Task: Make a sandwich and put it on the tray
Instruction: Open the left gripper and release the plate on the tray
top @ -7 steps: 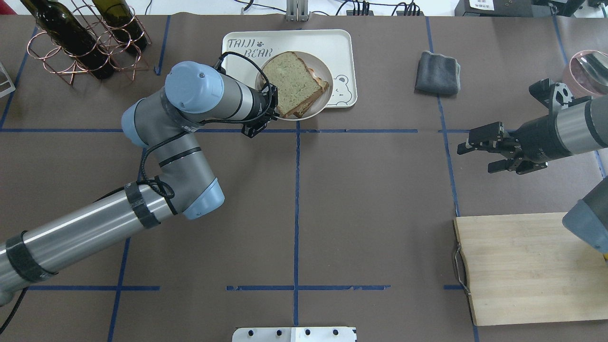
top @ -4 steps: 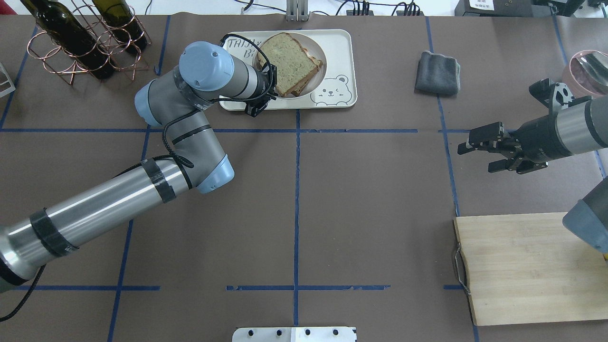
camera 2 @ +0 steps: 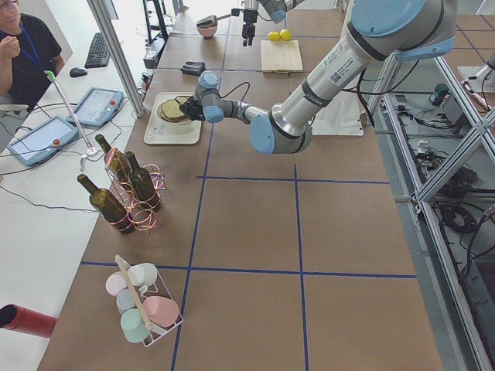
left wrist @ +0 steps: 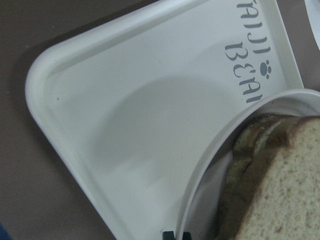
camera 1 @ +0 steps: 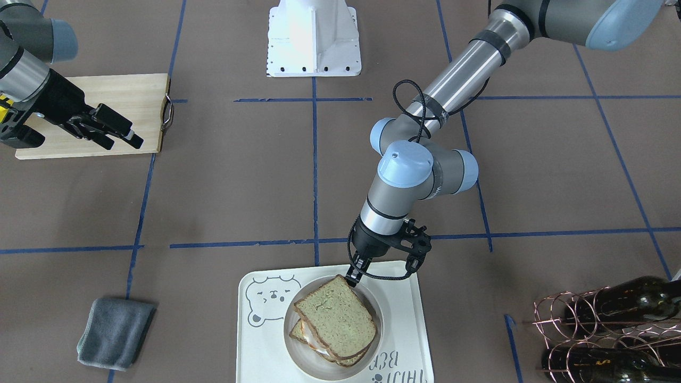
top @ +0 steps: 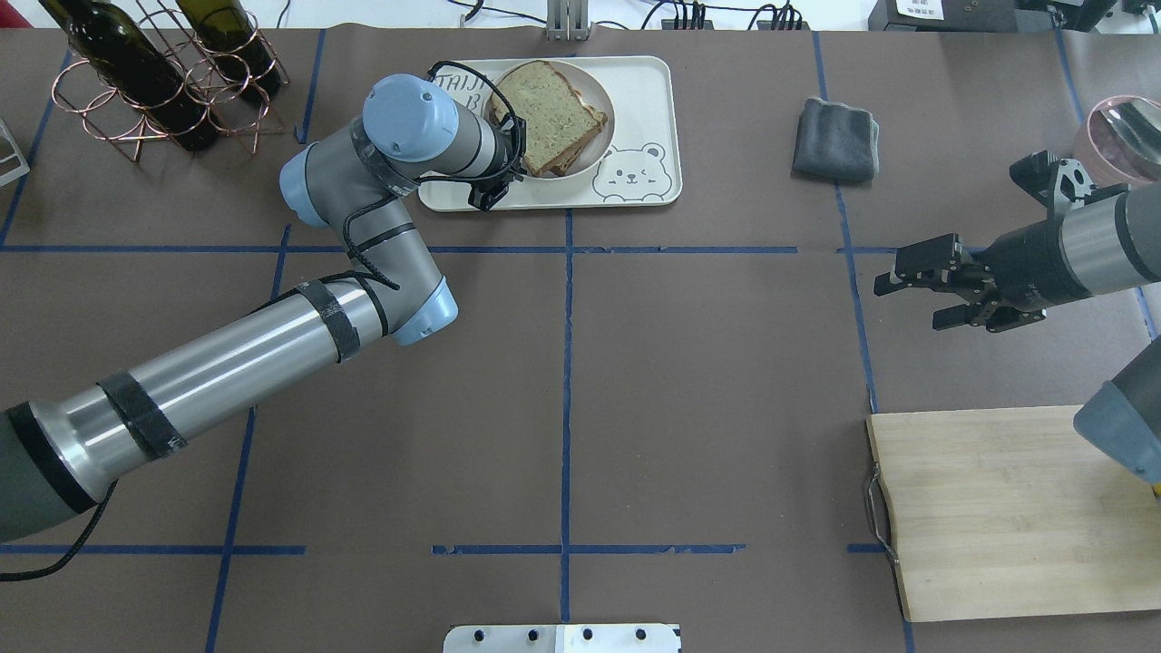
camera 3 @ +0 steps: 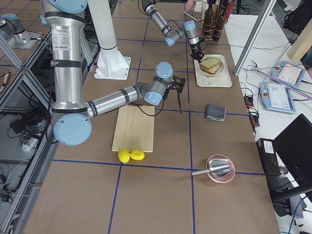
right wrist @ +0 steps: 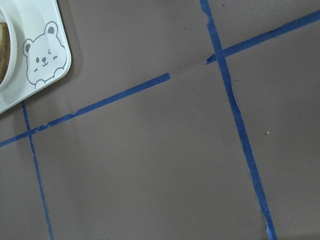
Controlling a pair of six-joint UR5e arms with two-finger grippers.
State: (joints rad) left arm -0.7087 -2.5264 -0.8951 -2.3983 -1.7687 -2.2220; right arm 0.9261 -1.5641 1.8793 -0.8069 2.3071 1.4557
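Note:
The sandwich (top: 549, 113) is two greenish-tan bread slices with white egg showing between them (camera 1: 335, 319). It lies on a small round white plate (top: 594, 159) over the cream tray (top: 648, 100) with the bear face (camera 1: 268, 300). My left gripper (camera 1: 352, 277) is shut on the plate's rim (left wrist: 215, 160) at the side nearest the robot. I cannot tell whether the plate rests on the tray (left wrist: 125, 125) or hangs just above it. My right gripper (top: 905, 304) is open and empty, far right above the table.
A copper rack with wine bottles (top: 154, 82) stands left of the tray. A grey cloth (top: 836, 138) lies to its right. A wooden cutting board (top: 1007, 508) lies at the near right, with lemons (camera 3: 130, 155) by it. A pink bowl (top: 1120, 131) sits far right.
My left arm has carried the plate with the sandwich away from the robot, from over the tray's near edge to over its middle. The right arm has not moved.

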